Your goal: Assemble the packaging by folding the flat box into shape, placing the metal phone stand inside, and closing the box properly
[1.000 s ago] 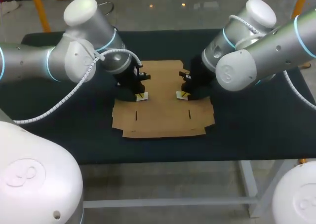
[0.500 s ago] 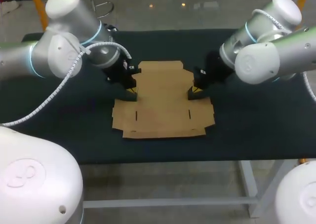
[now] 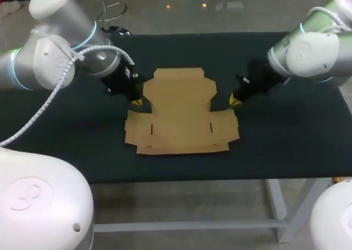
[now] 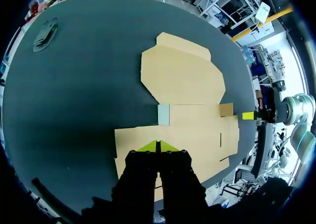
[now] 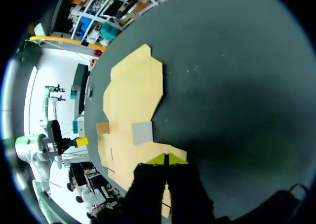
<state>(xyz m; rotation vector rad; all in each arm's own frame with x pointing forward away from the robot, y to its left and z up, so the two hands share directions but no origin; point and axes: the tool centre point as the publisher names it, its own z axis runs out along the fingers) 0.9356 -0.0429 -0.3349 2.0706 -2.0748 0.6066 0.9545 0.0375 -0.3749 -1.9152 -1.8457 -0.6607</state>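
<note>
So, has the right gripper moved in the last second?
Yes. The right gripper has moved outward, from over the flat box to just past its right edge.

The flat box (image 3: pixel 180 109) lies low mid-surface (image 3: pixel 286 145). The left end effector (image 3: pixel 136 102) and right end effector (image 3: pixel 233 100) crowd its sides; the near strip is passable.

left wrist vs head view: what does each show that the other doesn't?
Left wrist only: a grey object near the far edge of the table, possibly the phone stand; the left gripper, tips pressed together. Head only: my left arm, and the flat box in full outline. Both: the box unfolded on the table, the right gripper beside it.
</note>
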